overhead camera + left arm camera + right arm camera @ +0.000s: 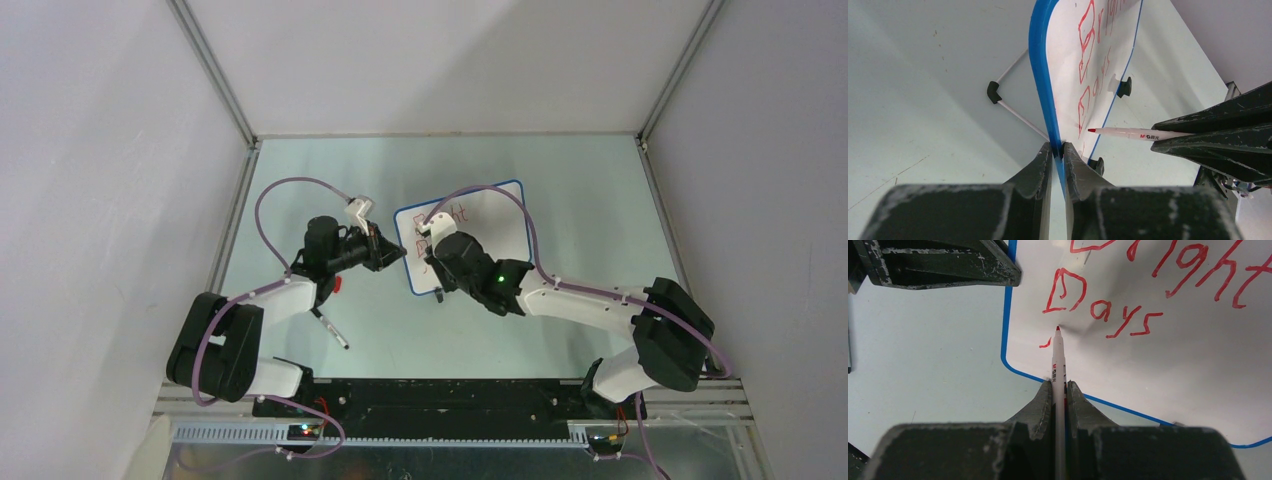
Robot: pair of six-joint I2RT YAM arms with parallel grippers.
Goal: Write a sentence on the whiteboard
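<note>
left hand (1058,150) pinches whiteboard (1173,370) | right hand (1060,387) grips marker (1059,360), tip 6 o'clock of "D" | sentence (1113,315): two lines done, third barely begun

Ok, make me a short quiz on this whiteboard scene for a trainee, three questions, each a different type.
1. True or false: the left gripper is shut on the blue rim of the whiteboard.
2. Multiple choice: the right gripper holds A) a red-tipped pen, B) an eraser, C) nothing.
3. Fill in: the second line of red writing reads ____.

Key: 1 true; 2 A; 3 Days.
</note>
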